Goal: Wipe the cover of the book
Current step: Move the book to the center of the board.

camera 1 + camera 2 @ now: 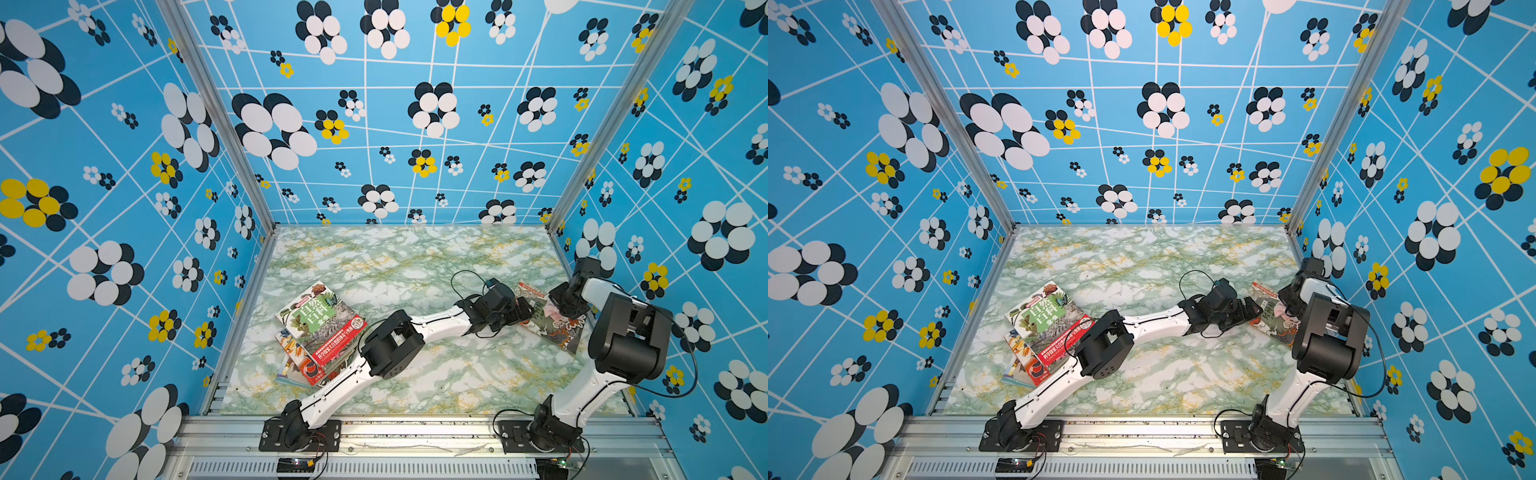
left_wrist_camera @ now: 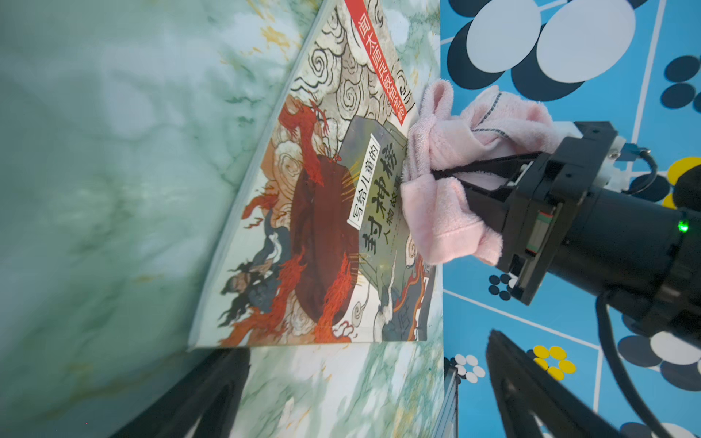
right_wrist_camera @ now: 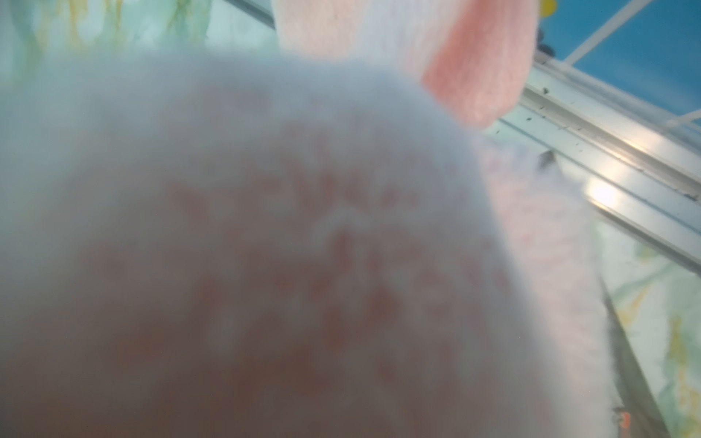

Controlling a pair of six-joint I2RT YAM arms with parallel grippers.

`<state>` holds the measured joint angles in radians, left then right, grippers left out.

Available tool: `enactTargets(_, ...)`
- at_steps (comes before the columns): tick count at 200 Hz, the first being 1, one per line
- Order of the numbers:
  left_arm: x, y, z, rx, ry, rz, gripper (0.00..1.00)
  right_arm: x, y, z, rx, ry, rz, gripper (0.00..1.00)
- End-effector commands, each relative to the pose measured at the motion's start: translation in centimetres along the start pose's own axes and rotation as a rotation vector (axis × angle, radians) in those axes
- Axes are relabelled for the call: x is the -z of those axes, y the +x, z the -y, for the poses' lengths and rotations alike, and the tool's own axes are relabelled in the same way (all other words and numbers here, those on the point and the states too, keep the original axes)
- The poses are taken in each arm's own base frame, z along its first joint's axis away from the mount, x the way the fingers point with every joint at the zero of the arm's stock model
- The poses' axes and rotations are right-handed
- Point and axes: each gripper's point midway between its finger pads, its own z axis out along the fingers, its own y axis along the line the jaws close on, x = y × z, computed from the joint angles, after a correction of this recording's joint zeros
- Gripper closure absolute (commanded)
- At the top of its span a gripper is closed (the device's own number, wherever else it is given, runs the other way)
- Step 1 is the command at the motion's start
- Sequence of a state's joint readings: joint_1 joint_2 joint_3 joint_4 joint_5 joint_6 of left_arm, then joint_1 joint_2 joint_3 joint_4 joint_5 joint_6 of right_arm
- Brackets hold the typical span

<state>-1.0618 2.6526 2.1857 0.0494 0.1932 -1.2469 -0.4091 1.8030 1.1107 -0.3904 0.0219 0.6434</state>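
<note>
Book: the flat paper book with the red dragon cover point(image 2: 322, 227) lies on the green marble table point(image 1: 395, 257), near the right wall.
Right gripper point(image 2: 442, 175): squeezed tight on the fluffy pink cloth point(image 2: 440, 212), which touches the cover.
Left gripper point(image 2: 364, 343): wide open, holding nothing, just beside the book.
Done: the cloth is on the cover.
Left: most of the cover probably needs rubbing.

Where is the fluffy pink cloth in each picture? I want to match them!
Both top views: the pink cloth is small, far right, over the dragon book.
Left wrist: the cloth is right of middle, pinched in the right gripper, against the book's cover.
Right wrist: the cloth is blurred, filling nearly the whole picture.
Shared landmark: the green marble table, in every view.
</note>
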Motion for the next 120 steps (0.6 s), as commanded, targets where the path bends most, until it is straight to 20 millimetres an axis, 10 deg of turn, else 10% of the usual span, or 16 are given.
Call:
enactTargets(1,-2.5,2.0,-6.9,0.057,-0.140,-0.038,0.01,-0.5,5.1,0.0,-0.030,-0.080,-0.177,1.00)
enactTargets(47,-2.4,0.7,-4.4,0.002,-0.034,-0.014,0.04,-0.3,8.3,0.7,-0.052,-0.139,-0.235,1.00)
enactTargets(120,-1.1,-3.3,-5.3,0.006,0.011,0.069,0.63,1.3,8.7,1.6,-0.075,-0.141,-0.183,1.00)
